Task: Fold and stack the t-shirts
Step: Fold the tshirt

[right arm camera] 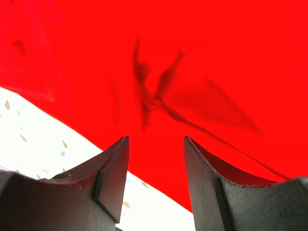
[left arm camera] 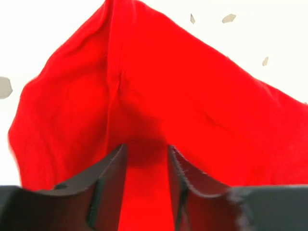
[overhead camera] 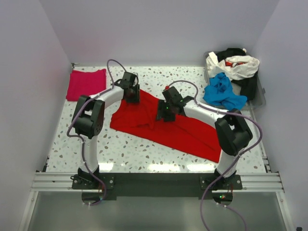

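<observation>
The large red t-shirt [overhead camera: 163, 127] lies spread and wrinkled across the middle of the table. My left gripper [overhead camera: 133, 95] is at the shirt's far left corner. In the left wrist view, red cloth [left arm camera: 144, 96] fills the narrow gap between its fingers [left arm camera: 108, 185], which are partly open. My right gripper [overhead camera: 164, 113] is open just above the shirt's middle. In the right wrist view its fingers [right arm camera: 113, 168] straddle the edge of the red cloth [right arm camera: 192, 72], with bare table showing between them. A folded magenta-pink shirt [overhead camera: 86, 83] lies at the far left.
A clear bin [overhead camera: 260, 90] at the far right holds a crumpled blue shirt [overhead camera: 222, 91], a white one [overhead camera: 239, 66] and black cloth [overhead camera: 249, 86]. White walls close in the table on three sides. The speckled tabletop [overhead camera: 125, 149] shows in front of the red shirt.
</observation>
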You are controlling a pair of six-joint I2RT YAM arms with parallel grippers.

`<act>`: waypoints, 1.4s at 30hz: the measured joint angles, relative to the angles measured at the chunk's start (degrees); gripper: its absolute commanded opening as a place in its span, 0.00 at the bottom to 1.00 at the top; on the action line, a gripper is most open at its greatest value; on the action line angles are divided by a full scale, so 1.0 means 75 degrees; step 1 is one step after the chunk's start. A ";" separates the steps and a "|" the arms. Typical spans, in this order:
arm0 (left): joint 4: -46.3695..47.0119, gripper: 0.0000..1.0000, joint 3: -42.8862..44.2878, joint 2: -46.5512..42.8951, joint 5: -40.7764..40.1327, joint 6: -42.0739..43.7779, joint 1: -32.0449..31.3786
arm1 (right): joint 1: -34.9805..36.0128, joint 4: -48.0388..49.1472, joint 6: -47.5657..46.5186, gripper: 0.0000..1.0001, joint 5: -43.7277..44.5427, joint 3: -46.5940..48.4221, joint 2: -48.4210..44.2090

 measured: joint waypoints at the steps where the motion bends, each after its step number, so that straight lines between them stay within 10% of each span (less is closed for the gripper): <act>1: 0.0000 0.48 -0.0099 -0.0128 0.0017 0.0000 0.0000 | 0.0044 0.0006 0.0035 0.52 -0.0055 0.0099 0.0105; 13: -0.0055 0.53 -0.2468 -0.2996 0.0329 -0.0125 0.0020 | 0.0525 -0.0052 0.0259 0.38 -0.0417 0.0507 0.0775; 42: -0.0149 0.39 -0.4060 -0.3159 0.0475 -0.0702 -0.0425 | 0.0525 0.0006 0.0280 0.21 -0.0644 0.0571 0.1338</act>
